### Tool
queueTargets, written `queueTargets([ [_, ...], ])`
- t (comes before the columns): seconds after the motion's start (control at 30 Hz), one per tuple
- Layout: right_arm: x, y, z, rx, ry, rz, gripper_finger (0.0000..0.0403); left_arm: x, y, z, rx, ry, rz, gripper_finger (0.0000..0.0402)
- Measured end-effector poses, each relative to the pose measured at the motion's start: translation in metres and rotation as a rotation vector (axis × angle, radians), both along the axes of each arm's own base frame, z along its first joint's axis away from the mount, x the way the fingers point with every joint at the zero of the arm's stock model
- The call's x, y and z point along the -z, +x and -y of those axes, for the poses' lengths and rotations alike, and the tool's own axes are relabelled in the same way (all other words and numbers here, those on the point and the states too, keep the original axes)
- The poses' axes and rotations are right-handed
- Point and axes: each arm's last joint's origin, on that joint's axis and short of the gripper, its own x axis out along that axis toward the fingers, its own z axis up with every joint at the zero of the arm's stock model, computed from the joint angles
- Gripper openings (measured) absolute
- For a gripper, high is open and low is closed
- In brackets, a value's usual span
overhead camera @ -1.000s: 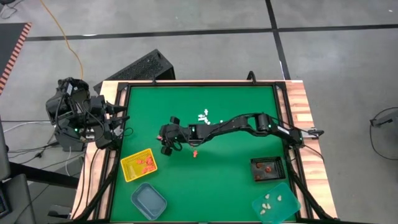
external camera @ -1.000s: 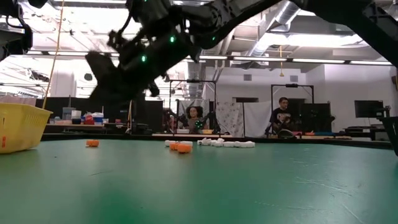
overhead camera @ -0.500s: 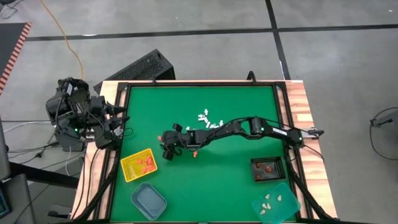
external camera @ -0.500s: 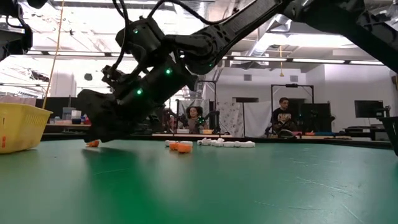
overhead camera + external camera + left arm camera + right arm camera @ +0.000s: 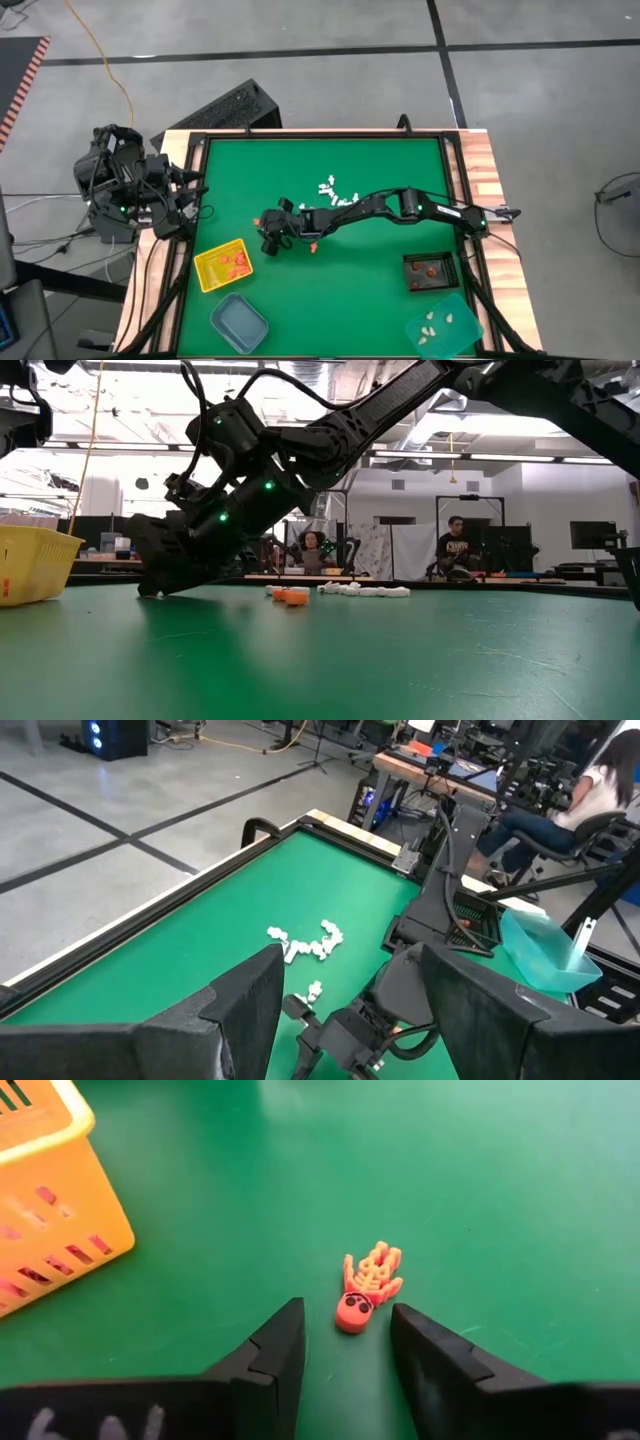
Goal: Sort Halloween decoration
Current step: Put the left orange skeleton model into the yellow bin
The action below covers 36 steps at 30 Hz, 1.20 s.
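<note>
One orange skeleton trinket (image 5: 366, 1286) lies on the green table (image 5: 380, 290), just ahead of the right gripper (image 5: 346, 1348), whose fingers stand apart; yellow basket (image 5: 45, 1210) at ten o'clock; left gripper (image 5: 345, 1005) parked, open.

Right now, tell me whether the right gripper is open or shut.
Open. In the right wrist view the right gripper has a gap between its fingers, with the orange skeleton trinket lying just ahead, ungrasped.

Bright even overhead light; soft shadows; low view foreground blurred.
</note>
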Motion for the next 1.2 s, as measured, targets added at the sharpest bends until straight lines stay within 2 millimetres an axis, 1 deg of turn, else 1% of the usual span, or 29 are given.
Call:
queueTargets([
  [0.23,0.0006,-0.0001,0.0056,0.026,0.0,-0.002,0.0123,0.0,0.0,0.0,-0.001,-0.002,0.002,0.0226],
  [0.4,0.0013,-0.0004,0.0094,0.07,0.045,0.003,0.0095,0.0001,0.0,0.0,-0.003,-0.014,0.003,0.0226],
  [0.87,0.0023,-0.0012,0.0055,0.057,0.062,-0.012,0.0008,0.0002,0.0,0.0001,-0.001,-0.015,0.0,0.0226],
  [1.1,-0.0003,-0.0012,0.0028,0.044,0.064,-0.007,0.0005,0.0001,0.0,0.0,-0.001,-0.015,0.0,0.0226],
  [1.2,-0.0071,0.0014,0.0021,0.031,0.067,-0.004,0.0005,0.0001,0.0,0.0,-0.001,-0.015,0.0,0.0226],
])
